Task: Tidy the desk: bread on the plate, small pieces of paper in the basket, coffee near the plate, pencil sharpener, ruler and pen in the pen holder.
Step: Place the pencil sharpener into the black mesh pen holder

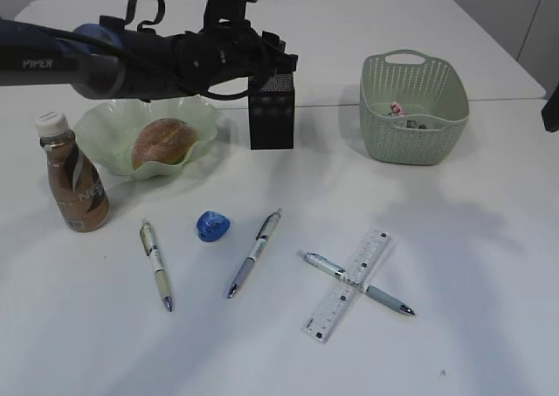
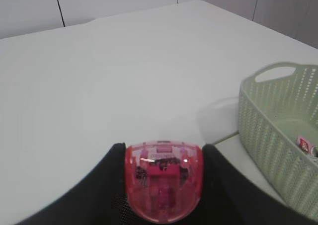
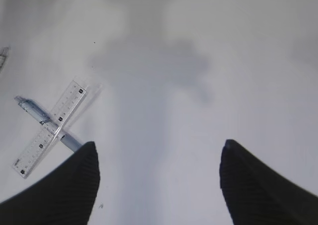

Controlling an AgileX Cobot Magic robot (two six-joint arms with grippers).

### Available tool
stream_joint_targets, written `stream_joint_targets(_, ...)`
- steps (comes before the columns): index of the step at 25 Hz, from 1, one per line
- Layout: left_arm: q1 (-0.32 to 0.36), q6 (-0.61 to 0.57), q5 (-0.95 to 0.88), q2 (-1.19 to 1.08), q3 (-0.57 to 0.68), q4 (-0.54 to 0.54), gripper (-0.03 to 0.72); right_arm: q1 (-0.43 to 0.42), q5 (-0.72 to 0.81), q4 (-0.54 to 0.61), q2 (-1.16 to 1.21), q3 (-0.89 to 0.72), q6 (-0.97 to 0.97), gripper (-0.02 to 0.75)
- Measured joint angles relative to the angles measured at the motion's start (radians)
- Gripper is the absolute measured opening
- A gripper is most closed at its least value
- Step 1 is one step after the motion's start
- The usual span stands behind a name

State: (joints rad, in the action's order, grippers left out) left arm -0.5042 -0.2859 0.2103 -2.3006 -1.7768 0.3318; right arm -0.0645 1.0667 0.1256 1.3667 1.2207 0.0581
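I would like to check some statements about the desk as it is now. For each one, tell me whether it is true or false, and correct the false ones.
1. The bread lies on the plate. True.
2. The left gripper holds a blue pencil sharpener. False: it holds a pink pencil sharpener; the blue sharpener lies on the desk.
3. The ruler lies across a pen. True.
4. The right gripper holds the ruler. False: its jaws are open and empty above the desk.
5. The coffee stands inside the basket. False: it stands upright beside the plate.
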Motion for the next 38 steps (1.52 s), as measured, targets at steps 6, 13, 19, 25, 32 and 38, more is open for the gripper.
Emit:
stream_joint_targets(6,0.0,0.0,0.014,-0.024,0.0,0.0,0.309,0.0,0.0,0.0,0.0,0.0,0.0,0.585)
stream_joint_targets(13,0.0,0.0,0.023,-0.053,0.0,0.0,0.309,0.0,0.0,0.0,0.0,0.0,0.0,0.585)
stream_joint_targets(19,0.0,0.0,0.044,-0.056,0.0,0.0,0.309,0.0,0.0,0.0,0.0,0.0,0.0,0.585)
stream_joint_targets(25,0.0,0.002,0.044,-0.056,0.0,0.0,0.309,0.0,-0.001,0.0,0.0,0.0,0.0,0.585)
stream_joint_targets(32,0.0,0.002,0.055,-0.056,0.0,0.0,0.309,0.0,-0.001,-0.002,0.0,0.0,0.0,0.585)
stream_joint_targets(38,0.0,0.002,0.066,-0.056,0.0,0.0,0.309,0.0,-0.001,-0.002,0.0,0.0,0.0,0.585)
